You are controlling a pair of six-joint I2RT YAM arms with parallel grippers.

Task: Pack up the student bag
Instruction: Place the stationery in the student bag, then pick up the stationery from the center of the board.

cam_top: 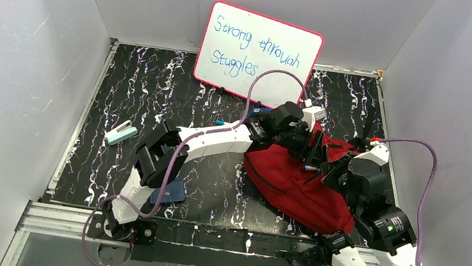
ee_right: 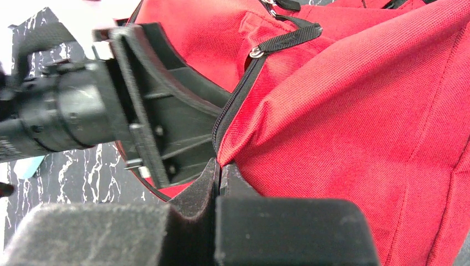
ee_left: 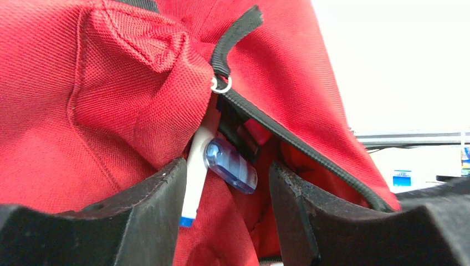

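The student bag (cam_top: 295,188), red and soft, lies at the right of the table with its zipped mouth held apart. My left gripper (cam_top: 307,149) is at that mouth. In the left wrist view the left gripper (ee_left: 227,166) is open. A white pen (ee_left: 195,177) with a blue band leans on its left finger, and a translucent blue piece (ee_left: 231,166) sits beside it, both partly inside the bag (ee_left: 111,83). My right gripper (ee_right: 219,166) is shut on the bag's red edge (ee_right: 332,111) beside the black zipper (ee_right: 235,100). From above, the right gripper (cam_top: 333,170) is on the bag's right side.
A whiteboard (cam_top: 259,55) with handwriting leans on the back wall. A teal and white item (cam_top: 120,133) lies at the left of the mat. A dark blue flat item (cam_top: 171,192) lies under my left arm. A blue pen (cam_top: 220,122) rests behind that arm. Grey walls close three sides.
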